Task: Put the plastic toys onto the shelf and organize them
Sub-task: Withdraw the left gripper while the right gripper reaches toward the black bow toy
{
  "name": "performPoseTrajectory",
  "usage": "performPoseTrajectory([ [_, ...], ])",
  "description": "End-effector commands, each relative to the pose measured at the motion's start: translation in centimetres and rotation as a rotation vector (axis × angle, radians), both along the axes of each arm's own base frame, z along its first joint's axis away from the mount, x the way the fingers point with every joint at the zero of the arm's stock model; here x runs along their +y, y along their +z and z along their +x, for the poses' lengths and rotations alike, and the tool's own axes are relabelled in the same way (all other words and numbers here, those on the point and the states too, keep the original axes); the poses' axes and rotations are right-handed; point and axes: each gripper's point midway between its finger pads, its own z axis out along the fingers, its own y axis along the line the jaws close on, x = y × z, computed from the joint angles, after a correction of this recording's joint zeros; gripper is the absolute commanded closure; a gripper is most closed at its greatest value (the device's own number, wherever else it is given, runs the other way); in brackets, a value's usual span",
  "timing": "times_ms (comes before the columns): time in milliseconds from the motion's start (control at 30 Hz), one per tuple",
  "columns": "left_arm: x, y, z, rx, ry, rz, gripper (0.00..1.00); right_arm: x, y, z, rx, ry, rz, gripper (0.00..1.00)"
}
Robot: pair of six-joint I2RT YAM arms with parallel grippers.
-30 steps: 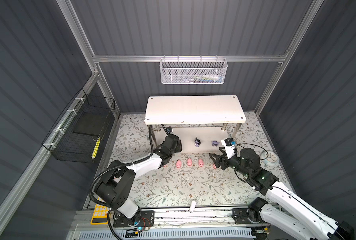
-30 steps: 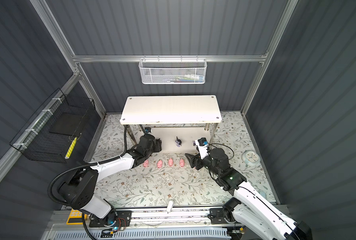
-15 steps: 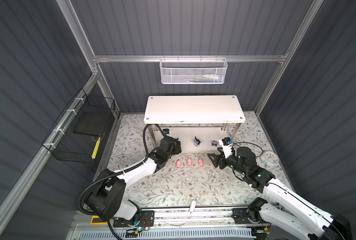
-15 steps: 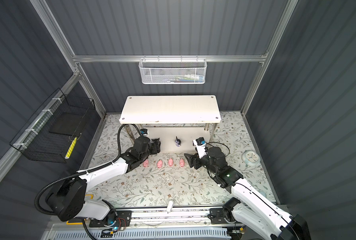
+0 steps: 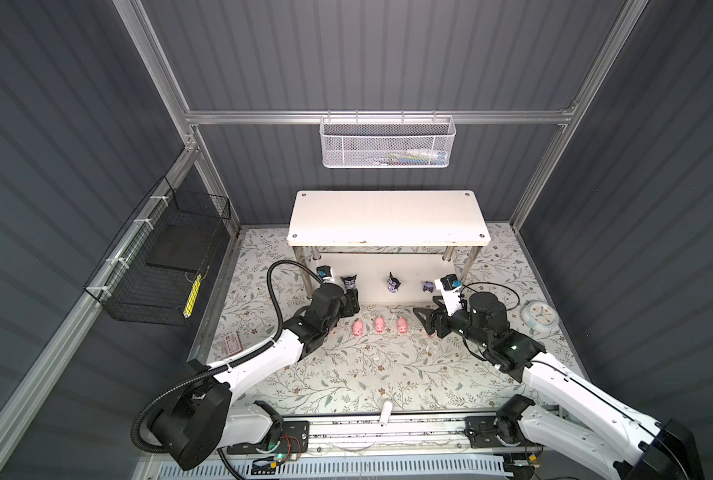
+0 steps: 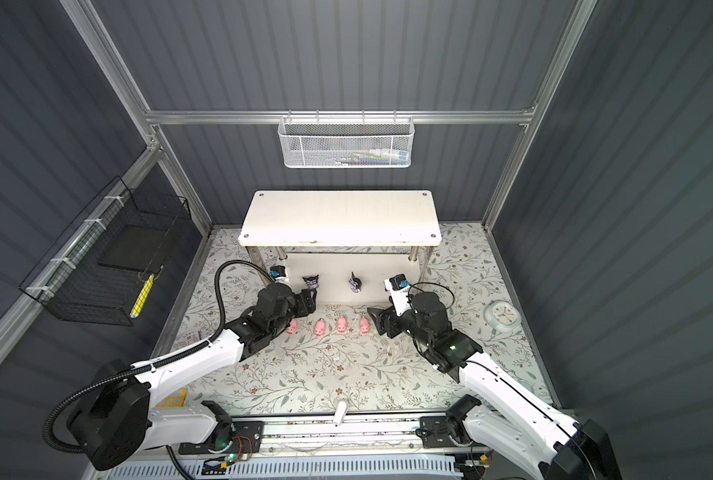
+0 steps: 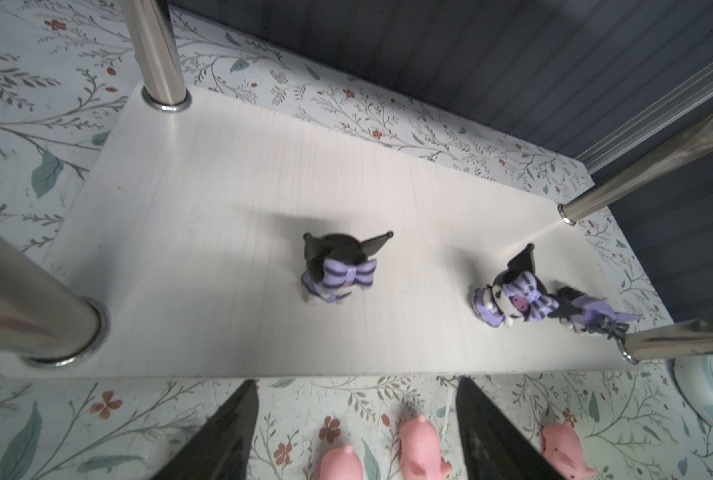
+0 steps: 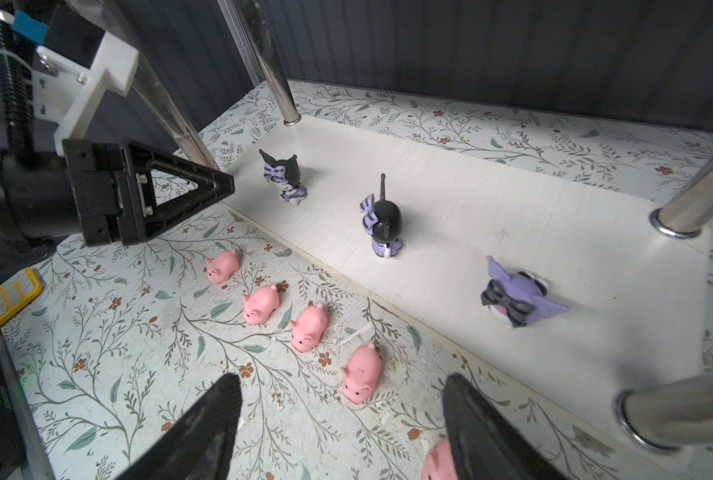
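Observation:
The shelf (image 5: 388,216) is white with chrome legs. On its lower board (image 7: 222,208) two purple-and-white toys with black ears stand (image 7: 338,270) (image 7: 508,297). A paler purple one (image 8: 513,295) lies tipped near the right end. Several pink pig toys (image 8: 261,305) sit in a row on the floral mat in front of that board. My left gripper (image 7: 357,386) is open just in front of the board's edge, above the left pigs and holding nothing. My right gripper (image 8: 342,380) is open well above the right end of the row; one finger partly hides a pig (image 8: 438,461).
A pale-blue clock-like dish (image 5: 540,316) lies at the right of the mat. A small white cylinder (image 5: 386,411) sits at the front edge. The white mesh basket (image 5: 388,143) hangs on the back wall and the black wire basket (image 5: 159,270) on the left wall.
My left gripper has drawn back from the lower board and opened wider, uncovering the left purple toy standing there. My right gripper has barely moved.

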Motion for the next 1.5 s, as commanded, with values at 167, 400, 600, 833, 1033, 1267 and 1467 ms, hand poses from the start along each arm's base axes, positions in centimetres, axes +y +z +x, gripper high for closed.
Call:
performPoseTrajectory([
  [167,-1.0,-0.1,-4.5,-0.013,-0.022,0.006,0.25,1.6,0.9,1.0,0.017,0.023,0.055,0.27],
  [400,2.5,0.3,-6.9,-0.032,0.047,-0.011,0.27,3.7,0.3,2.0,0.055,0.046,0.043,0.38],
  [600,5.2,0.8,-7.9,-0.056,0.098,0.018,0.28,4.5,-0.7,4.1,0.107,-0.002,0.021,0.53],
  [833,6.7,1.0,-8.4,-0.078,0.129,0.033,0.29,4.9,-1.1,5.5,0.142,-0.05,0.006,0.9],
  [1033,7.4,0.9,-8.6,-0.089,0.144,0.035,0.29,5.3,-2.0,6.3,0.176,-0.065,-0.004,1.0],
  [1267,7.9,0.8,-8.9,-0.096,0.153,0.036,0.3,6.0,-3.0,7.1,0.203,-0.071,-0.009,1.0],
  [1467,8.1,0.7,-9.0,-0.099,0.157,0.036,0.3,6.2,-3.6,7.8,0.208,-0.085,-0.021,1.0],
])
